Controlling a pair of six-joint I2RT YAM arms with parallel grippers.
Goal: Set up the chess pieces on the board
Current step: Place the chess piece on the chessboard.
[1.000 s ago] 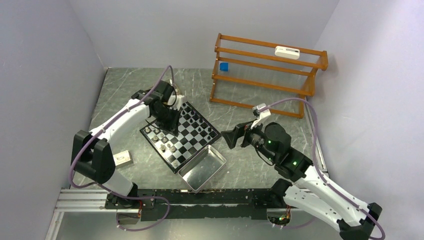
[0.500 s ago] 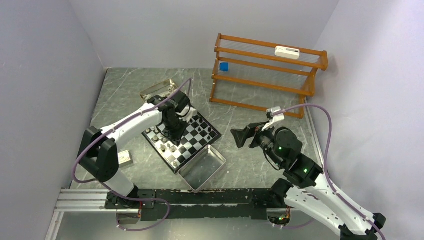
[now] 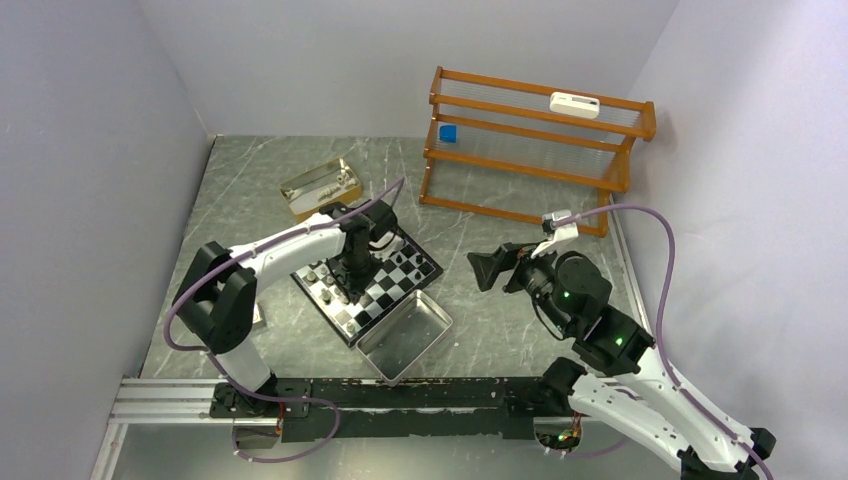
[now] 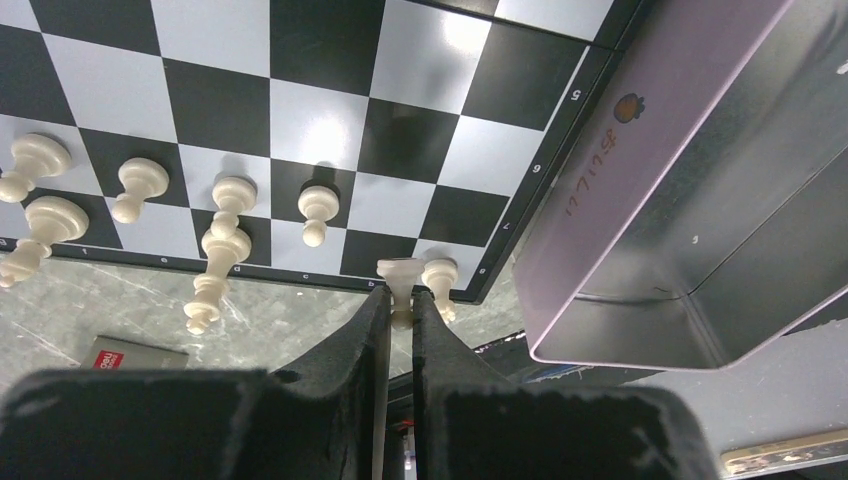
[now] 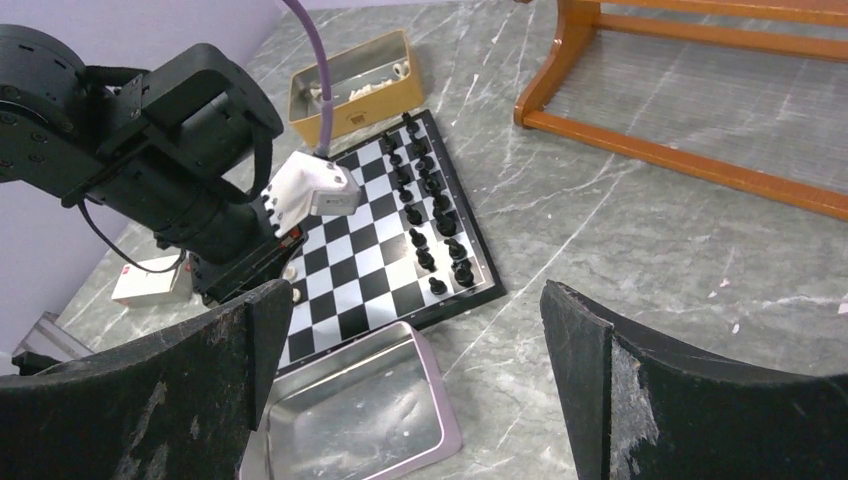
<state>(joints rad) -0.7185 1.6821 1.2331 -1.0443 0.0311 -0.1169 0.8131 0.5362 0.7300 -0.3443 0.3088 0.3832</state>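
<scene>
The board (image 3: pixel 404 268) lies mid-table, turned diagonally. Black chess pieces (image 5: pixel 425 215) stand in two rows along its far right side. Several cream chess pieces (image 4: pixel 130 190) stand near its near left edge. My left gripper (image 4: pixel 400 300) is shut on a cream chess piece (image 4: pixel 400 268), holding it upright over the board's near rim beside another cream piece (image 4: pixel 440 280). In the top view the left gripper (image 3: pixel 352 275) hangs over the board's near left part. My right gripper (image 5: pixel 415 310) is wide open and empty, above the table to the right of the board (image 5: pixel 350 270).
A shiny metal tray (image 3: pixel 405 335) (image 4: pixel 700 200) lies against the board's near corner, close beside the left gripper. A gold-coloured box (image 3: pixel 322 186) with cream pieces sits behind the board. A wooden rack (image 3: pixel 530 150) stands at the back right. A small white box (image 5: pixel 150 282) lies left.
My left gripper has moved slightly down and toward the near side, staying over the board's left part. The right arm has drawn back slightly to the right.
</scene>
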